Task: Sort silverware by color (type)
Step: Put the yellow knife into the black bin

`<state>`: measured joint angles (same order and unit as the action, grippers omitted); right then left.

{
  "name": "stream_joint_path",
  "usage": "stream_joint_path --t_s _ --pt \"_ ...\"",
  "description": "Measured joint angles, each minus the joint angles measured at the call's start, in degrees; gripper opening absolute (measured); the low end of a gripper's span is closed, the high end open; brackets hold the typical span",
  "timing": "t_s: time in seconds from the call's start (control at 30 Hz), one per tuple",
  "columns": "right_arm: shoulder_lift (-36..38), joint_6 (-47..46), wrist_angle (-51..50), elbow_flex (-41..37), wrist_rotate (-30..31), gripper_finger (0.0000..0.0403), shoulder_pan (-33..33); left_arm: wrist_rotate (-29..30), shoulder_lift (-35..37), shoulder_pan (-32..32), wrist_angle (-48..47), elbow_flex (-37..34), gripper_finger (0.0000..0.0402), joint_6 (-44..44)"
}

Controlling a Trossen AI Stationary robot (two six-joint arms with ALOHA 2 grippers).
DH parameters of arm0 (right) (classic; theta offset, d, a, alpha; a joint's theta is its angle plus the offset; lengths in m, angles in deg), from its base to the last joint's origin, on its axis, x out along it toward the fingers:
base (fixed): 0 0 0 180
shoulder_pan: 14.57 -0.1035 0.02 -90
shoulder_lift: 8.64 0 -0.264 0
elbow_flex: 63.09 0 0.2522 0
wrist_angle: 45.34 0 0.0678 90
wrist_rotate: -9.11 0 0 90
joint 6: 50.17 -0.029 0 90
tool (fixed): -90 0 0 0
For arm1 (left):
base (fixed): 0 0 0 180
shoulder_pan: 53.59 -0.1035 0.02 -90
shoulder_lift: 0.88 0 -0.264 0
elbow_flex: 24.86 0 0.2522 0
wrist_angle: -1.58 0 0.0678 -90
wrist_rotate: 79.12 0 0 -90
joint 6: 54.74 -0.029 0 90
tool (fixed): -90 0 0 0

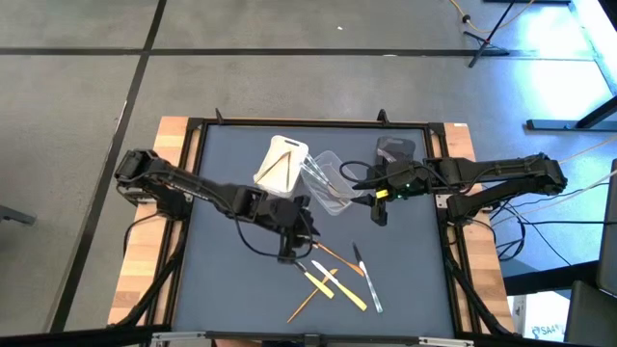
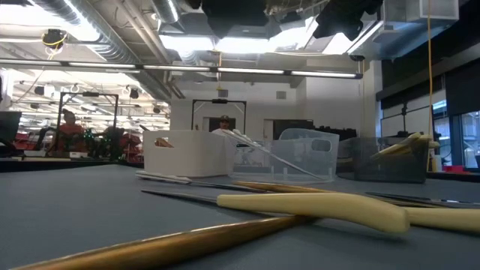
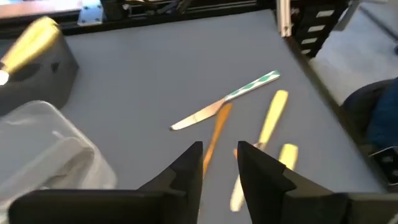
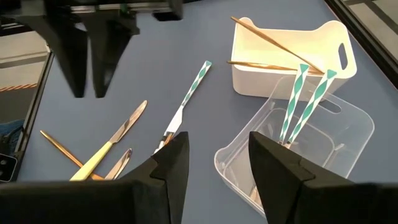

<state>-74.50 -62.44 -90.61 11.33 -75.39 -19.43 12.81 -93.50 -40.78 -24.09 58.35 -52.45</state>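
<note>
— Dark grey matting covers the table (image 1: 222, 289), and beyond its far edge the low view looks into a lit workshop. Where is the silverware?

— Split up. A loose cluster of silverware (image 1: 333, 275) lies on the mat toward the near edge: yellow pieces (image 1: 337, 287), tan-orange sticks (image 1: 308, 301) and a pale knife (image 1: 364, 275). More sits in the tubs: tan pieces in the white tub (image 1: 280, 162), striped-handled ones leaning in the clear tub (image 4: 348, 134), and a yellow piece poking from the dark grey tub (image 1: 395, 151).

— And the arms?

— The left gripper (image 1: 289, 253) hangs just beside the loose cluster, on the tubs' side of it. In its wrist view its fingers (image 3: 186, 171) stand a narrow gap apart with nothing between them; a tan stick (image 3: 214, 134) and a yellow piece (image 3: 272, 115) lie on the mat past them.

— The right one?

— The right gripper (image 1: 362, 183) sits at the clear tub's edge (the side toward the grey tub). Its fingers (image 4: 171, 162) are part open and empty, above the mat and the tub's rim.
</note>
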Motion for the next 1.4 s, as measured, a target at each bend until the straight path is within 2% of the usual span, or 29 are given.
stream_joint_path --t_s 0.23,0.33,0.7,1.2,1.4 --pt "0.00 0.00 0.03 0.00 0.00 0.0154 0.00 0.10 0.00 2.09 2.28 0.00 0.0140 2.06" --pt "0.00 0.00 0.04 0.00 0.00 0.0154 0.00 0.09 -0.10 3.39 2.65 0.00 0.0149 -0.47" --pt "0.00 -0.04 0.15 0.02 -0.11 0.0154 0.00 0.08 -9.32 8.50 2.00 0.04 0.0148 -4.44" --pt "0.00 -0.02 0.11 0.02 -0.13 0.0154 0.00 0.02 -21.59 9.86 3.96 0.04 0.0147 -4.70" --pt "0.00 -0.02 0.09 0.02 -0.13 0.0154 0.00 0.24 -23.67 10.87 6.58 0.04 0.0147 -8.89"
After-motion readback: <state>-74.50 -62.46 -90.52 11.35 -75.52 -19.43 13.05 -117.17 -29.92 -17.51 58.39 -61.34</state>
